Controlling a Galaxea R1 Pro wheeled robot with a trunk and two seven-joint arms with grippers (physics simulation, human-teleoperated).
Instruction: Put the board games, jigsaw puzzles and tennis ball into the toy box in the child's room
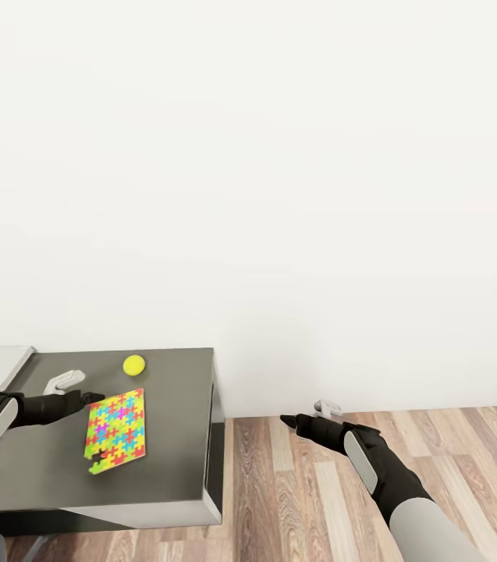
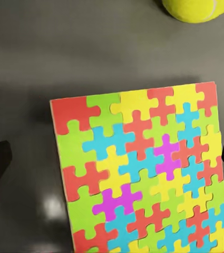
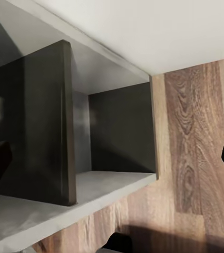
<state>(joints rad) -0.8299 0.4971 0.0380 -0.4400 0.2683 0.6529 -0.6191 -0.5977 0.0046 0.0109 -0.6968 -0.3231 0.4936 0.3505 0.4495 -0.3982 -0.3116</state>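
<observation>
Jigsaw puzzle (image 2: 143, 174) between open left gripper's (image 2: 112, 161) fingers — tennis ball (image 2: 196, 8) beyond (table (image 1: 178, 390)).

A dark grey table (image 1: 178, 437) stands against a plain white wall (image 1: 279, 195), its right end showing a lighter grey edge along the front. Under the top, the right wrist view shows open compartments (image 3: 119, 132) split by a dark upright divider (image 3: 43, 126) above a pale grey shelf (image 3: 80, 197). A wood-plank floor (image 1: 342, 499) stretches away beside the table's right end.
</observation>
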